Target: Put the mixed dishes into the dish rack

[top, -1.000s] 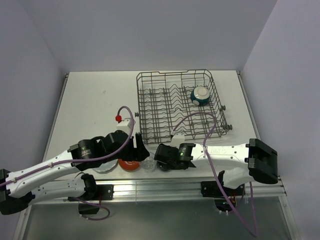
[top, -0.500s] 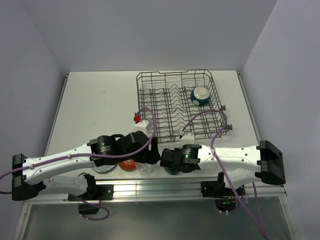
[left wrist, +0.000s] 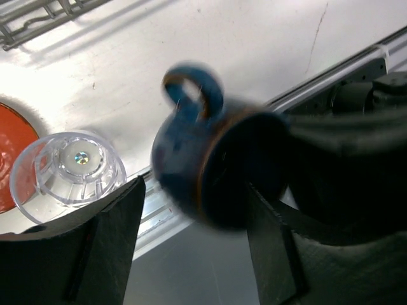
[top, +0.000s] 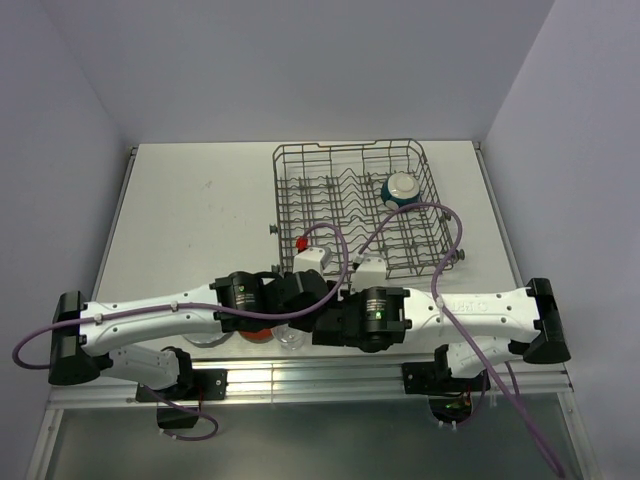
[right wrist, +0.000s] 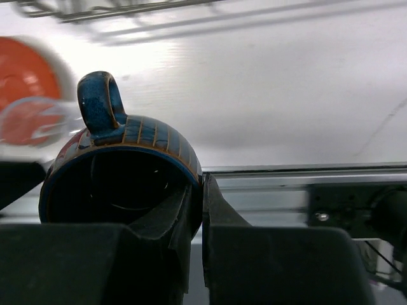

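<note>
Grip: right hand (right wrist: 202, 190) clamped on rim of dark blue mug (right wrist: 121, 171), mug on its side in the air above counter (top: 200, 200) near edge. Left hand (left wrist: 194, 190) open, close by; clear glass tumbler (left wrist: 67, 168) just beside mug.

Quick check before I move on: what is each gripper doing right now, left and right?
Left gripper: open, holding nothing.
Right gripper: shut on the dark blue mug, pinching its rim.
</note>
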Controlling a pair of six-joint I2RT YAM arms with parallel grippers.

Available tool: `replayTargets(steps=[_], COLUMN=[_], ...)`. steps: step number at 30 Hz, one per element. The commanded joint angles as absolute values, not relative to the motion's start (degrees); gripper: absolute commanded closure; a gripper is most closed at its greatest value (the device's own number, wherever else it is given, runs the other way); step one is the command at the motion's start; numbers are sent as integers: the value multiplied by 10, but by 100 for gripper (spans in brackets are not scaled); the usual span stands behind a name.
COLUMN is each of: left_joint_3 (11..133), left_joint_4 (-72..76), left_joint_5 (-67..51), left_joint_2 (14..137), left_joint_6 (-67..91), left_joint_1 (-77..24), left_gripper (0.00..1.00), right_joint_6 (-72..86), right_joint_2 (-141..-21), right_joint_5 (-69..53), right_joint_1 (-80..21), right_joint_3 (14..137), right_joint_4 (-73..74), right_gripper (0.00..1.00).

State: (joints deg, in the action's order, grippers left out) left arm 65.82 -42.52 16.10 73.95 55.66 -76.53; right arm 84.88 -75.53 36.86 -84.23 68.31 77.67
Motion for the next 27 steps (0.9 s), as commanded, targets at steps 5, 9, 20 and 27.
replayTargets(steps=[5,9,20,27], left_joint_3=[672,678,607,596], left_joint_4=[-417,-420,-282,-223], left_joint_5=[190,199,79,30], left_joint_2=[754,756,649,604], left_joint_6=[570,570,498,489], left_joint_1=[-766,-767,-695,-647], left_gripper=[42,68,100,100], right_joint_6=[899,903,811,698], right_joint_2=[-758,-743,-566,-399], right_joint_5=[440,448,436,389], right_joint_1=[-895,-903,-901,-893], right_joint_3=[775,776,684,574], right_joint_4=[828,828,716,487], right_gripper=[100,100,1,0])
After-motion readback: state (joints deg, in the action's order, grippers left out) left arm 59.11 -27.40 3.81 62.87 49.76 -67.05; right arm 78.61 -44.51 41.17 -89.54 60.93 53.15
